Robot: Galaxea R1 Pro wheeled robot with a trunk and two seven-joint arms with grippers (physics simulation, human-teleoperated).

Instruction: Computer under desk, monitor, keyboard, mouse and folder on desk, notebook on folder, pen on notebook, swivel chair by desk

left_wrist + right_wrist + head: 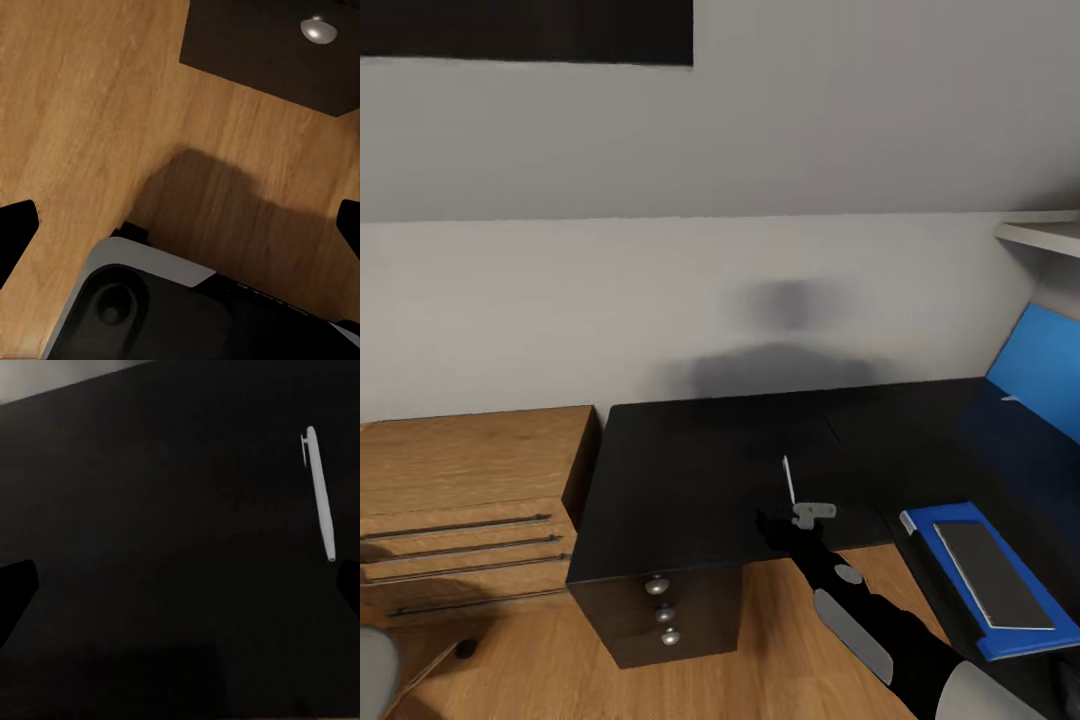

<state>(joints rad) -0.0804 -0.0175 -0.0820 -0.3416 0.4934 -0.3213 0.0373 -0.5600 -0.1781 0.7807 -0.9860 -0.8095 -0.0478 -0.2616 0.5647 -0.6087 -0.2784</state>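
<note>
A slim white pen (pixel 788 480) lies on the glossy black desk (pixel 690 470), just beyond my right gripper (pixel 780 525), which hovers low over the desktop. In the right wrist view the pen (pixel 319 495) rests ahead of one open fingertip, and nothing sits between the fingers of the right gripper (pixel 180 592). The blue folder (pixel 960 525) lies on the desk at the right, with the grey notebook (pixel 990 575) stacked on it. My left gripper (pixel 180 232) hangs open over the wood floor (pixel 82 112).
A black drawer unit with round knobs (pixel 658 586) stands under the desk's left end. Low oak drawers (pixel 470 500) adjoin it at the left. A tilted bright blue panel (pixel 1045 370) and a white shelf (pixel 1045 235) stand at the right edge. A grey rounded shape (pixel 375 660) fills the bottom left corner.
</note>
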